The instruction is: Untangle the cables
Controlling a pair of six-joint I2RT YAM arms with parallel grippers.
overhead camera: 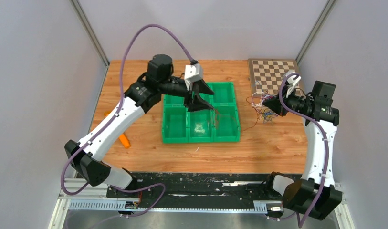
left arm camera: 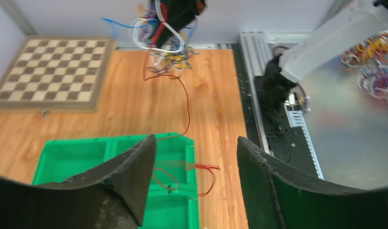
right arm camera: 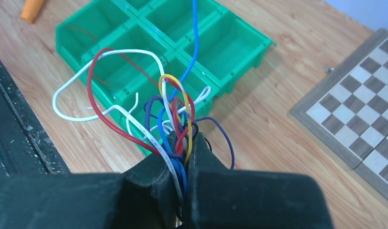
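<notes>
Coloured cables [right arm camera: 176,136] sit clenched in right pincer [right arm camera: 184,157] — left pincer [left arm camera: 195,145] (above tray [left arm camera: 63,162]) gapes empty.

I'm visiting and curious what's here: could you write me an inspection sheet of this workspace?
Surface: wooden table.
Job's things: tangled wire bundle held above the table; one red wire trails into the green compartment tray.
Clutter: chessboard at the far right corner; orange object at the left.
Grippers: left gripper open over the tray; right gripper shut on the wire bundle.
Cables: purple arm cables loop along both arms.
Surroundings: grey walls.
</notes>
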